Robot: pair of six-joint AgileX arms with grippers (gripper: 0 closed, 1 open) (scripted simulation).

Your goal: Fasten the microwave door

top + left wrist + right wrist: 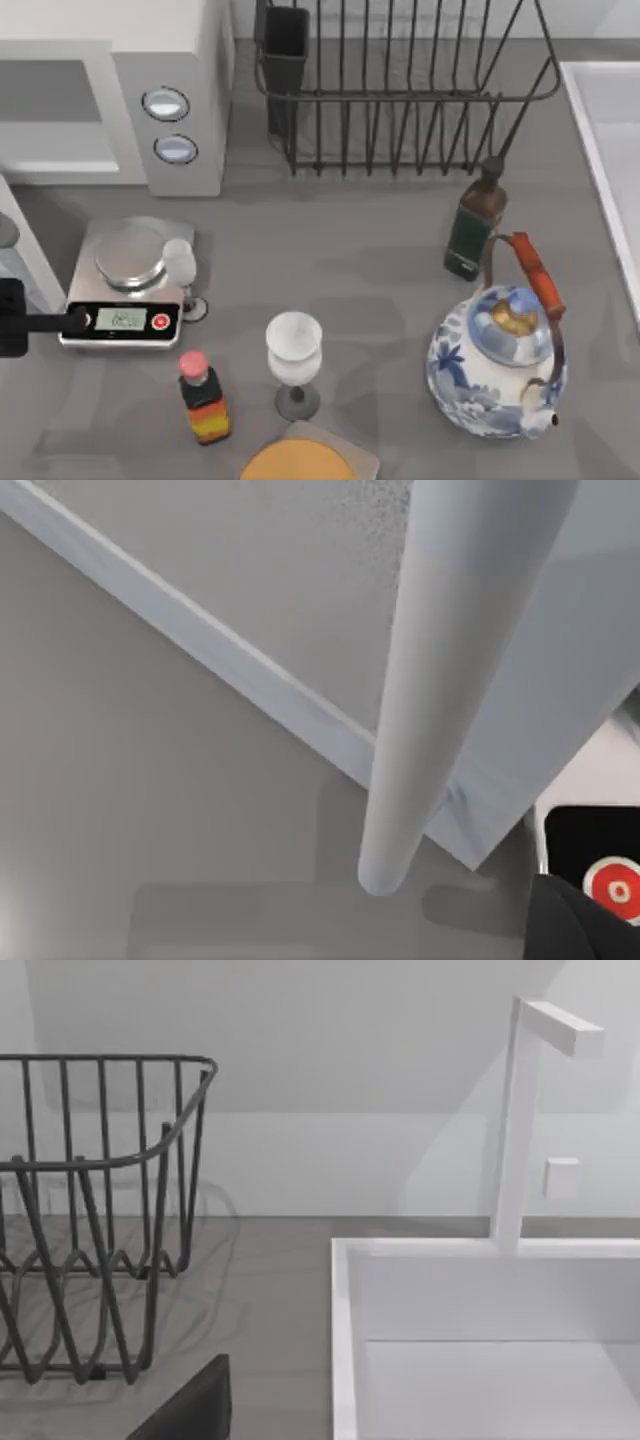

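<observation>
The microwave (115, 95) stood at the far left of the desk (350, 260), its cavity open, and the microwave door (25, 245) swung out from it toward the near side, ending beside the kitchen scale (125, 285) just in front of the microwave. The left claw (15, 318) sat beside the door's free end, in front of the microwave and above the scale's left edge; whether its fingers were open I cannot tell. A careless push could have slid off the thin panel or shoved the scale. The left wrist view showed the door handle (450, 680) close up, which the top view did not; the right wrist view gave the dish rack (90, 1220) and a sink (480, 1340).
</observation>
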